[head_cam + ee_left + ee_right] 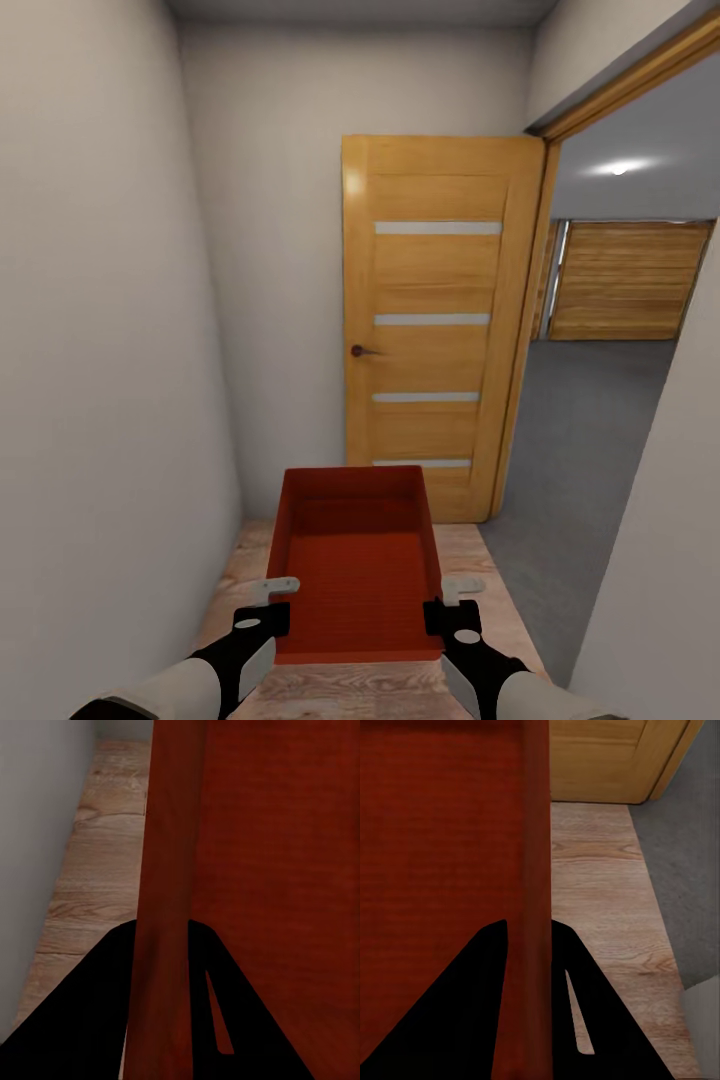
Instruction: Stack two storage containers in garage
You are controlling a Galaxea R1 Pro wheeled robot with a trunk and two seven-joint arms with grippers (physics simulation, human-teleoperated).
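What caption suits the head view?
Both grippers carry an orange-red storage container down a hallway toward an open wooden door.

Storage container (357, 560): orange-red all over, its base showing a fine ribbed pattern, the walls plain. Left gripper (268, 605) and right gripper (450, 603): black bodies, pale grey fingers. Hallway floor (500, 610): light wood planks with grain. Open door (435, 320): honey wood with four pale horizontal strips. Garage floor (580, 440): matte grey. Far door (625, 280): slatted wood, seemingly same tone. Walls (100, 350): off-white.
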